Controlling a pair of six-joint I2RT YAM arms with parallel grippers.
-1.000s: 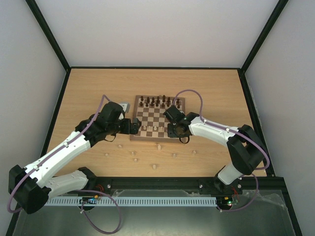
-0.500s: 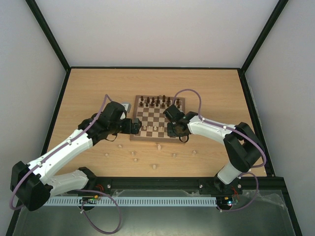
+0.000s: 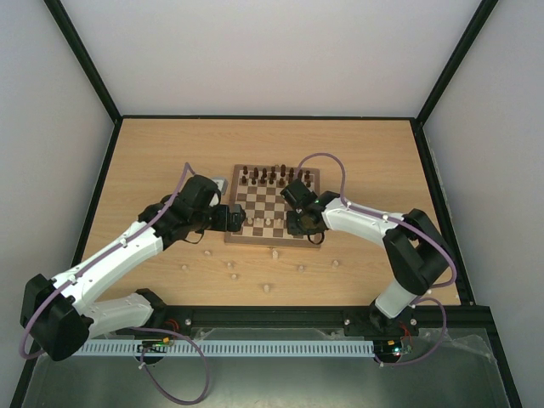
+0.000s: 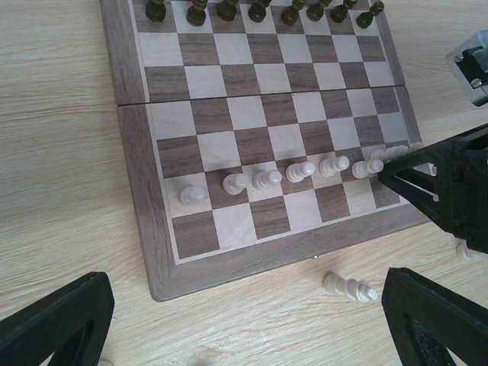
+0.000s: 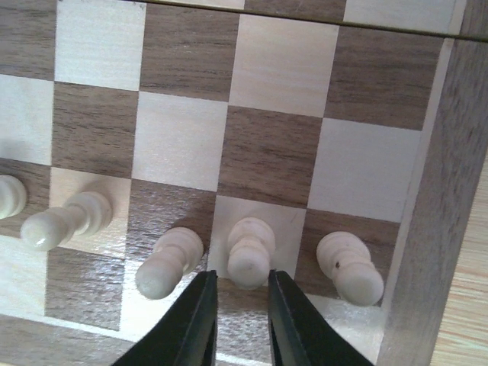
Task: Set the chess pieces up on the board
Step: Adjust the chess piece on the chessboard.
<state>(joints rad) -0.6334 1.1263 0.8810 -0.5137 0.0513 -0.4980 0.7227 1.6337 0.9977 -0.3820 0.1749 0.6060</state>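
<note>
1. Right, your right gripper [image 5: 242, 286] first. It sits at bottom centre of the right wrist view, jaws nearly together with a thin gap. A pale pawn [image 5: 250, 253] stands upright just above the tips, its head at the gap. I cannot tell whether you pinch it or stand clear of it.
2. That pawn is on a cream square of the board [image 5: 427, 229], one square in from the right border. The left neighbour [image 5: 169, 263] and right neighbour [image 5: 349, 268] are just beside it, so any pull-away probably has to run straight along the pawn's axis or they tip.
3. Your left gripper [image 4: 244, 313] has its jaws spread wide and holds nothing. It hovers over the tabletop [image 4: 61, 114] at the bottom of the left wrist view.
4. A pale piece [image 4: 349, 288] stands upright just below the board's lower edge. It is nearer the lower-right finger. Your left arm is the nearer one, so it is likely your next pick.
5. The board holds a row of pale pawns [image 4: 267, 180] across its lower part and dark pieces [image 4: 259, 9] along the top edge. Loose pale pieces [image 3: 267, 287] lie on the tabletop below the board in the top view.
</note>
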